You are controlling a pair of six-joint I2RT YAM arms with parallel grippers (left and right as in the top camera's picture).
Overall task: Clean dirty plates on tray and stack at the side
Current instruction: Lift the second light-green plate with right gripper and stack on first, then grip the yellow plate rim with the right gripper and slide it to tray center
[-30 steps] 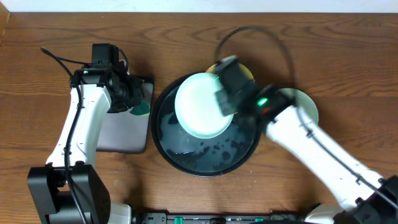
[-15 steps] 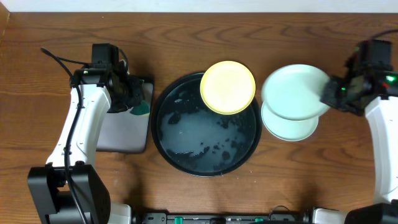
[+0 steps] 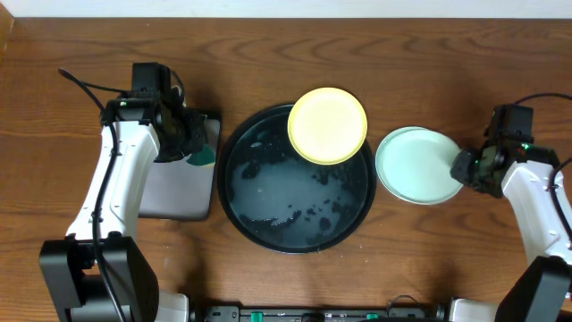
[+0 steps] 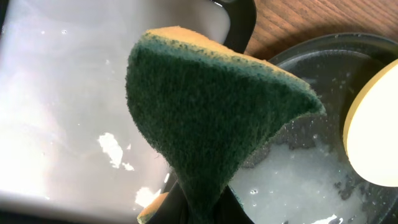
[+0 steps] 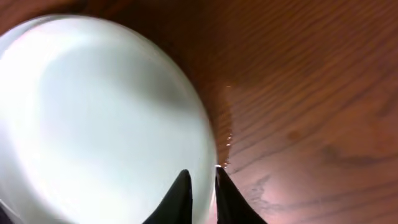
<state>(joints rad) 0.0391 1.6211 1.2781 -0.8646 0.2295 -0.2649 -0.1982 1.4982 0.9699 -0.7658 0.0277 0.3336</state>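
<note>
Right wrist: jaws astride mint plate (image 5: 106, 118) rim, open table (image 5: 311, 93) rightward.

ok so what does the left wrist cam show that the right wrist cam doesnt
Only the left wrist view: the left gripper shut on a green-and-yellow sponge, with the grey tray behind it, and the soapy black tray and an edge of the yellow plate to the right. Only the right wrist view: a mint plate, with the right gripper letting go of its rim. Both: the wooden table, a corner of it in the left wrist view.
</note>
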